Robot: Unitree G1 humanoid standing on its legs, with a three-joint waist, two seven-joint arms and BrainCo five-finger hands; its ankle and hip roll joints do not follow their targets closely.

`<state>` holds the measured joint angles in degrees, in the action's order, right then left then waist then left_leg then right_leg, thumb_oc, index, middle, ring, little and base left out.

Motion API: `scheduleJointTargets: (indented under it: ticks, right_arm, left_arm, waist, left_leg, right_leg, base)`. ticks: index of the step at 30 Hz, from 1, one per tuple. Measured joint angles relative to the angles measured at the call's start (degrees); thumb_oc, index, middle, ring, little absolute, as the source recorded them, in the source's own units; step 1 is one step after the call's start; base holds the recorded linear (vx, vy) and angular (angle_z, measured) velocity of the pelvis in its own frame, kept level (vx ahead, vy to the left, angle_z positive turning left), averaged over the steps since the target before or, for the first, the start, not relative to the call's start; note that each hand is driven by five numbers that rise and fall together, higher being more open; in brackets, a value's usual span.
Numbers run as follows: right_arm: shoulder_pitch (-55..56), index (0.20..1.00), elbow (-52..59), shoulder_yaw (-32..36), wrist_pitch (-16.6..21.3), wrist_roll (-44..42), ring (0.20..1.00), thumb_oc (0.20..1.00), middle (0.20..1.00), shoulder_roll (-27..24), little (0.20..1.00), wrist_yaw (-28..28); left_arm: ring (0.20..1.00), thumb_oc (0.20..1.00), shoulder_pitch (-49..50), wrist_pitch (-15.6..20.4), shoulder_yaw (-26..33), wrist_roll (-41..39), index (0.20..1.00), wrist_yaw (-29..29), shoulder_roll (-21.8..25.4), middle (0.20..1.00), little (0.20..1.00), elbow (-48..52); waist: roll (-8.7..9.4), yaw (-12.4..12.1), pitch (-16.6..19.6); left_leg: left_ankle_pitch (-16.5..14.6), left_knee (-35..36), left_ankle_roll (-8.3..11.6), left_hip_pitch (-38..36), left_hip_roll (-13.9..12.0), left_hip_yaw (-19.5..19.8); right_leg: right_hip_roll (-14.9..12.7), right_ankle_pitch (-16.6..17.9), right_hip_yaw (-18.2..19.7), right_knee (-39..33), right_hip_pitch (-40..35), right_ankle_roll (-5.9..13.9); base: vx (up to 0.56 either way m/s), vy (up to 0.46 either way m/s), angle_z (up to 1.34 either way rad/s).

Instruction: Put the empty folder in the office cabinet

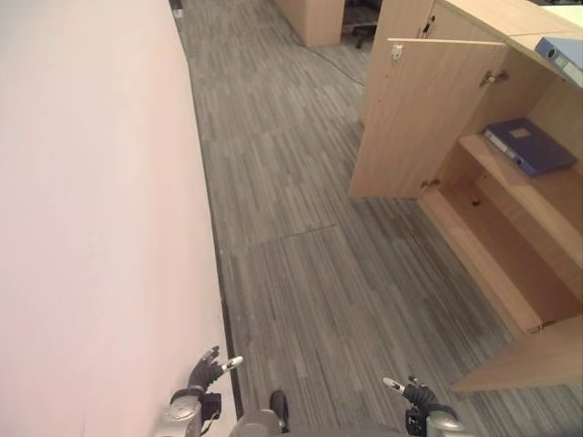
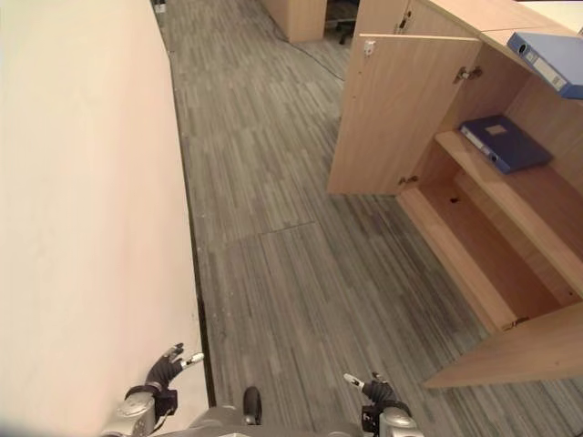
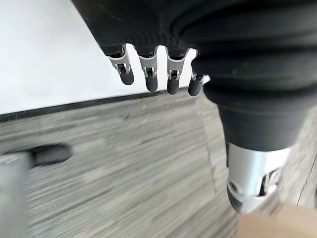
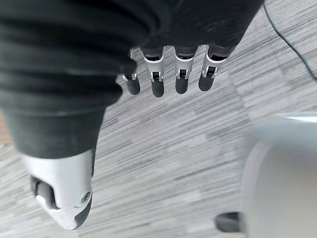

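A blue folder [image 1: 528, 146] lies flat on the upper shelf of the open wooden office cabinet [image 1: 510, 264] at the right. A second blue folder [image 2: 551, 59] rests on the cabinet's top. Both hands hang low near the bottom edge, far from the cabinet. My left hand [image 1: 208, 371] sits beside the wall, its fingers [image 3: 148, 74] straight and holding nothing. Over the carpet, my right hand [image 1: 414, 393] also has straight, empty fingers [image 4: 168, 74].
A pale wall [image 1: 91, 228] with a black baseboard runs along the whole left side. The cabinet's door [image 1: 424, 118] stands swung out over the grey striped carpet [image 1: 301, 273]. A second door [image 1: 537, 360] juts out nearer me. An office chair [image 1: 363, 18] stands far back.
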<state>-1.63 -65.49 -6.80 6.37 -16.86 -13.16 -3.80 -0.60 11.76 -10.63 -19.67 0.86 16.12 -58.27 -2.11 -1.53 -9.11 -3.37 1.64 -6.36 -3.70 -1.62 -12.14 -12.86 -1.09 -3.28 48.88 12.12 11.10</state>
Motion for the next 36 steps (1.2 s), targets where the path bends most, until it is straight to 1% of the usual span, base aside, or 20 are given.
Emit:
scheduleJointTargets:
  ticks: [2,3,5,8,9,10,12,13,17,19,20,22,23,25,27,28,29,31,34,36]
  right_arm:
    - [0.0,1.0,0.3,0.6,0.2,-0.6,1.0,1.0,1.0,-0.4,1.0,-0.2]
    - [-0.5,1.0,-0.3,0.4,0.5,0.1,1.0,1.0,1.0,-1.9,1.0,-0.3]
    - [1.1,1.0,-2.6,0.2,-0.6,0.1,1.0,1.0,1.0,-1.8,1.0,-0.7]
    - [3.8,1.0,-3.5,0.7,-0.7,0.1,1.0,1.0,1.0,-1.4,1.0,-0.7]
    - [4.2,1.0,-4.9,1.3,-1.0,0.1,1.0,1.0,1.0,-1.9,1.0,-0.7]
    - [4.6,1.0,-4.7,1.4,-1.0,0.2,1.0,1.0,1.0,-2.1,1.0,-0.8]
    - [4.1,1.0,-4.8,2.4,-0.9,0.6,1.0,1.0,1.0,-2.0,1.0,-0.8]
    - [3.9,1.0,-4.8,2.4,-0.9,0.6,1.0,1.0,1.0,-2.1,1.0,-0.8]
    - [4.2,1.0,-4.9,2.4,-0.8,0.6,1.0,1.0,1.0,-3.7,1.0,-0.7]
    - [4.3,1.0,-5.0,2.4,-0.9,0.6,1.0,1.0,1.0,-4.5,1.0,-0.7]
    - [4.7,1.0,-5.3,2.4,-1.0,0.6,1.0,1.0,1.0,-4.7,1.0,-0.7]
    - [5.2,1.0,-4.9,2.6,-1.0,0.6,1.0,1.0,1.0,-5.1,1.0,-0.7]
    - [5.6,1.0,-4.9,2.6,-1.0,0.6,1.0,1.0,1.0,-5.1,1.0,-0.7]
    - [5.2,1.0,-4.7,2.4,-0.9,0.3,1.0,1.0,1.0,-5.1,1.0,-0.6]
    - [3.3,1.0,-4.7,2.2,-0.9,0.1,1.0,1.0,1.0,-5.4,1.0,-0.7]
    - [2.5,1.0,-4.8,2.1,-0.8,0.0,1.0,1.0,1.0,-5.4,1.0,-0.7]
    - [1.0,1.0,-4.7,1.9,-0.8,0.0,1.0,1.0,1.0,-4.6,1.0,-0.8]
    - [0.3,1.0,-4.4,1.8,-0.7,-0.1,1.0,1.0,1.0,-3.6,1.0,-0.7]
    - [-0.1,1.0,-4.1,0.5,-0.5,-0.1,1.0,1.0,1.0,-3.0,1.0,-0.7]
    - [0.3,1.0,-3.6,-1.6,-0.4,-0.1,1.0,1.0,1.0,-3.2,1.0,-0.6]
  left_arm:
    - [1.0,1.0,0.3,-0.2,0.0,0.0,1.0,-0.2,0.0,1.0,1.0,-0.2]
    - [1.0,1.0,0.0,0.0,-0.5,0.1,1.0,-0.3,-0.3,1.0,1.0,0.2]
    - [1.0,1.0,-0.2,0.3,-0.8,0.3,1.0,-0.6,-0.1,1.0,1.0,1.0]
    - [1.0,1.0,0.9,-0.3,-1.3,0.9,1.0,-1.0,-0.1,1.0,1.0,0.0]
    - [1.0,1.0,0.9,-0.5,-1.7,1.2,1.0,-1.4,-1.0,1.0,1.0,-0.5]
    - [1.0,1.0,0.8,-0.5,-2.3,1.8,1.0,-1.6,-1.2,1.0,1.0,-0.4]
    - [1.0,1.0,-0.3,-0.4,-2.6,3.2,1.0,-1.8,-1.2,1.0,1.0,-0.3]
    - [1.0,1.0,-0.5,-0.4,-2.5,3.3,1.0,-1.9,-1.3,1.0,1.0,-0.4]
    - [1.0,1.0,-2.0,-0.3,-2.5,3.4,1.0,-2.3,-2.0,1.0,1.0,0.0]
    - [1.0,1.0,-1.7,-0.2,-2.4,3.4,1.0,-2.6,-2.3,1.0,1.0,0.5]
    - [1.0,1.0,-1.4,-0.3,-2.5,3.4,1.0,-2.8,-2.6,1.0,1.0,-0.3]
    - [1.0,1.0,-1.2,-0.3,-2.5,3.5,1.0,-2.8,-2.9,1.0,1.0,-0.6]
    - [1.0,1.0,-1.1,-0.3,-2.4,3.4,1.0,-2.8,-2.9,1.0,1.0,-0.8]
    - [1.0,1.0,-0.9,-0.4,-2.0,3.2,1.0,-2.7,-3.1,1.0,1.0,-1.1]
    - [1.0,1.0,-0.3,-0.4,-1.3,3.1,1.0,-2.7,-3.2,1.0,1.0,-1.2]
    - [1.0,1.0,-0.1,-0.3,-1.2,3.1,1.0,-2.7,-3.0,1.0,1.0,-1.2]
    - [1.0,1.0,-0.6,-0.3,-1.2,3.1,1.0,-2.5,-2.5,1.0,1.0,-1.2]
    - [1.0,1.0,-1.4,-0.1,-1.3,2.9,1.0,-2.4,-2.2,1.0,1.0,-1.4]
    - [1.0,1.0,-1.1,-0.2,-1.2,2.4,1.0,-2.1,-2.3,1.0,1.0,-1.8]
    - [1.0,1.0,-0.5,-0.1,-1.3,2.1,1.0,-1.7,-2.3,1.0,1.0,-1.6]
  waist:
    - [-0.66,1.9,-0.9]
    - [-1.12,3.6,-1.5]
    - [0.46,5.2,-1.1]
    - [2.3,7.3,-0.6]
    - [1.05,8.2,-0.6]
    - [-0.12,8.4,-0.7]
    - [-1.32,9.5,-1.0]
    - [-1.75,9.6,-1.2]
    - [-2.89,12.4,-0.9]
    - [-3.52,12.2,-0.8]
    - [-3.18,12.1,-0.9]
    - [-4.17,12.6,-0.3]
    - [-4.04,13.0,-0.2]
    - [-4.03,13.3,-0.1]
    - [-2.47,12.4,-1.1]
    - [-1.99,12.4,-1.4]
    - [0.86,11.8,-2.7]
    - [3.8,10.1,-2.7]
    - [4.14,7.2,-2.5]
    - [2.71,7.0,-2.1]
  left_leg:
    - [1.3,1.8,1.71,-3.4,-0.6,-0.7]
    - [-0.2,3.5,2.23,-6.5,-0.8,-1.2]
    - [-2.7,3.5,4.77,-9.4,-0.5,-0.9]
    - [-6.7,3.6,5.86,-13.8,-1.2,0.1]
    - [-7.8,3.4,8.45,-15.5,-3.1,1.4]
    - [-7.6,2.6,8.65,-16.0,-4.6,1.4]
    - [-5.3,0.9,12.48,-16.6,-6.8,1.3]
    - [-5.0,-0.2,13.01,-17.2,-7.4,1.3]
    - [-2.4,-4.7,15.46,-21.0,-8.7,3.4]
    - [-0.7,-8.6,16.59,-20.7,-8.7,3.1]
    - [0.0,-13.9,17.97,-19.2,-8.7,3.1]
    - [3.7,-16.4,19.66,-18.0,-8.6,3.3]
    - [6.5,-20.4,22.11,-16.4,-8.6,4.6]
    - [16.7,-29.8,22.93,-11.8,-7.7,5.9]
    - [26.8,-38.7,14.04,-6.9,-5.5,6.2]
    - [25.2,-43.8,15.56,-4.6,-5.0,6.5]
    - [16.9,-48.0,17.58,-0.9,-2.7,6.2]
    - [10.4,-46.8,13.06,3.7,-1.7,5.7]
    - [8.4,-38.2,12.53,11.6,-6.7,7.6]
    - [8.3,-19.7,13.22,11.3,-8.8,11.6]
  right_leg:
    - [0.0,-3.7,-5.3,-4.0,3.5,-1.9]
    - [-0.3,-4.5,-11.9,-14.1,6.5,-2.83]
    - [0.6,-3.7,-13.5,-24.4,9.1,-2.53]
    - [2.2,-0.1,-15.9,-36.1,7.9,-3.51]
    - [4.2,5.8,-17.6,-36.3,5.4,-6.37]
    - [5.5,5.3,-18.0,-35.5,5.4,-7.82]
    - [5.9,1.1,-21.2,-30.4,6.0,-10.5]
    - [5.9,0.8,-22.6,-28.2,5.9,-13.49]
    - [5.7,-10.1,-24.0,-20.0,3.6,-12.91]
    - [7.2,-10.6,-22.3,-21.0,2.3,-13.15]
    - [8.0,-8.8,-21.1,-23.1,0.1,-15.68]
    - [8.9,-8.8,-20.9,-26.1,-2.6,-15.99]
    - [9.4,-8.0,-20.7,-28.1,-4.3,-16.02]
    - [10.2,-7.2,-18.8,-32.2,-7.5,-16.29]
    - [9.9,-6.8,-15.1,-34.4,-10.0,-16.2]
    - [9.7,-6.8,-13.6,-35.4,-11.0,-16.2]
    - [7.9,-6.8,-11.2,-37.0,-14.6,-16.2]
    - [6.4,-6.5,-7.0,-41.6,-18.1,-15.76]
    - [6.0,-3.5,-3.3,-46.8,-21.7,-14.02]
    - [6.1,-3.2,0.1,-48.8,-23.3,-11.28]
  base:
    - [0.41,0.01,-0.16]
    - [0.4,-0.017,0.27]
    - [0.43,-0.04,0.36]
    - [0.37,-0.059,0.34]
    - [0.39,-0.094,0.23]
    - [0.5,-0.123,0.04]
    - [0.4,-0.094,-0.18]
    - [0.47,-0.104,-0.23]
    - [0.35,-0.087,-0.36]
    - [0.33,-0.106,-0.55]
    - [0.33,-0.111,-0.61]
    - [0.29,-0.103,-0.33]
    - [0.39,-0.134,-0.32]
    - [0.5,-0.159,-0.46]
    - [0.24,-0.067,-0.79]
    - [0.37,-0.024,-1.0]
    - [0.49,-0.004,-0.72]
    - [0.37,0.054,-0.77]
    - [0.39,0.224,-1.11]
    - [0.24,0.168,-0.81]
